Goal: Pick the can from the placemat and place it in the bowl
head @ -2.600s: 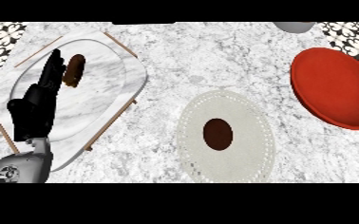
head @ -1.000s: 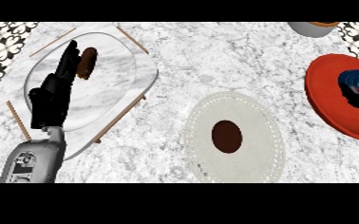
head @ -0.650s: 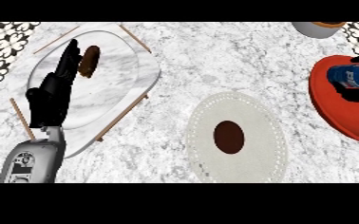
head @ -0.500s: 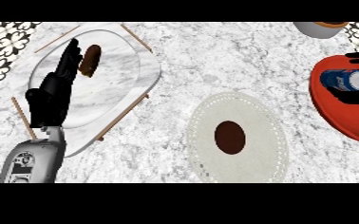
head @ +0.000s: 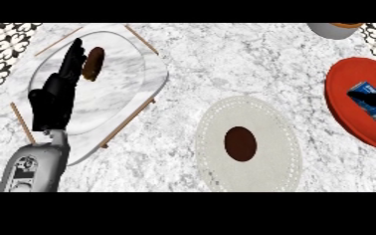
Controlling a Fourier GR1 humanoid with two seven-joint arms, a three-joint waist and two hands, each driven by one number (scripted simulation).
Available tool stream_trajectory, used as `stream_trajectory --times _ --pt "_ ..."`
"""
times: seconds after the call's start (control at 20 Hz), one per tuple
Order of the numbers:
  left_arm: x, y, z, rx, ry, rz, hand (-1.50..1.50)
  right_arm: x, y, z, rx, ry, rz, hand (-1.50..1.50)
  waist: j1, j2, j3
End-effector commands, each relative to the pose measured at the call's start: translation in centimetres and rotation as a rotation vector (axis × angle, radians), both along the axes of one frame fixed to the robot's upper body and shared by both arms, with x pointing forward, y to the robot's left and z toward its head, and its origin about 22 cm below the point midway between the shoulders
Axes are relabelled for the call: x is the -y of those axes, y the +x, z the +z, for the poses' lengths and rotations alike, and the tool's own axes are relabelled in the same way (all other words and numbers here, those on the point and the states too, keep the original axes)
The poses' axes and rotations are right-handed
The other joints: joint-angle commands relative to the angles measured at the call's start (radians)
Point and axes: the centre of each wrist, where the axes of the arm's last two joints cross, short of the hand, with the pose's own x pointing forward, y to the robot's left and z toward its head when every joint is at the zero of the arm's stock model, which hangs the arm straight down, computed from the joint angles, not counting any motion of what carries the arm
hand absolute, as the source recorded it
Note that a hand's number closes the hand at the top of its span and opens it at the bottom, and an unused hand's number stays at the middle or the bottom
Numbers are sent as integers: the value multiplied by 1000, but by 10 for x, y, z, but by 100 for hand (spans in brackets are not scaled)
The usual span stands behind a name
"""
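A dark brown oval shows at the middle of a round white lace placemat (head: 275,129), right of centre. The red bowl (head: 345,107) lies at the right edge, with the blue can in it. My left hand (head: 55,97) is open at the far left, fingers straight and pointing up over a marble tray (head: 125,87). It holds nothing and is far from the can. The right hand shows only as black fingers over the can.
A brown oval item (head: 93,63) lies on the marble tray just right of my left fingertips. Thin wooden sticks (head: 140,39) edge the tray. A grey dish (head: 334,29) sits at the top right corner. Patterned tiles border the top left.
My left hand has stayed in about the same place over the tray beside the brown item. The blue can has come into sight in the red bowl. The can has moved.
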Motion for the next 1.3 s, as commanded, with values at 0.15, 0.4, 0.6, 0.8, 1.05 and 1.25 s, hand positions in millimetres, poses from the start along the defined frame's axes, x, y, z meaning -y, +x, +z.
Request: stream_trajectory --times 0.15,0.4,0.6,0.8,1.05,1.25 --pt "2 -1 -17 -12 11 23 0 48 -32 21 15 154 5 -150 -19 -4 -1" --pt "-3 -4 -2 -7 -4 12 0 82 -66 34 33 244 22 -150 -15 -5 1" --pt "-4 0 -1 -12 -8 46 0 101 -98 30 47 312 99 -150 -36 -8 1" --pt "-17 -9 -7 -14 2 29 0 106 -122 9 26 310 142 -150 -37 -11 1" --pt "-19 -9 -11 -19 -7 57 0 110 -136 5 27 326 188 -150 -50 -15 1" --pt "-17 -12 -17 -25 4 44 0 116 -142 13 31 308 194 -150 -48 -16 1"
